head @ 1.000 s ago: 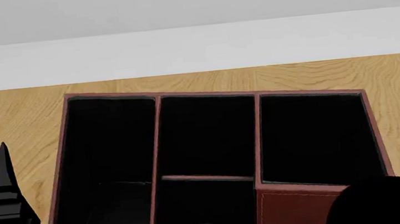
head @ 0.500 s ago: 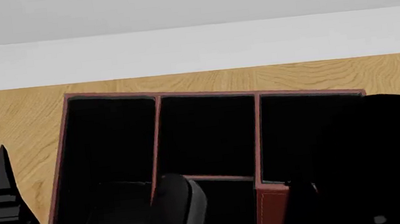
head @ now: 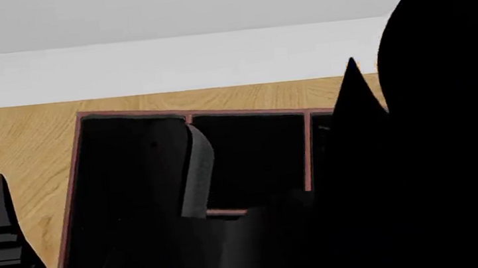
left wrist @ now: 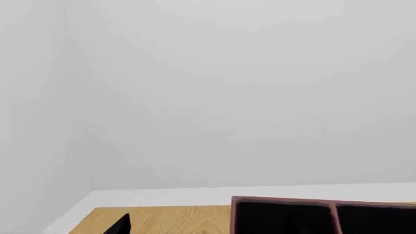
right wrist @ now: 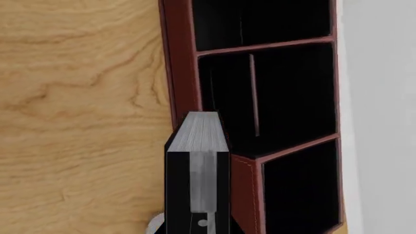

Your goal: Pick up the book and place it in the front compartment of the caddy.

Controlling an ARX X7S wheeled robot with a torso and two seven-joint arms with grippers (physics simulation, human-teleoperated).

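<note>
My right claw [right wrist: 197, 195] pinches the book [right wrist: 202, 134] edge-up over the caddy [right wrist: 184, 73] wall, front compartment [head: 254, 155] toward two o'clock.

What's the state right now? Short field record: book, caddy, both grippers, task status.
book: black with white page edges, held by the right gripper, above the caddy's near edge
caddy: reddish-brown box, black inside, standing on the wooden table
front compartment: looks empty
right gripper: shut on the book; its arm blocks much of the head view
left gripper: idle beside the caddy, holding nothing; open or shut unclear
status: book lifted, not yet in the caddy
</note>
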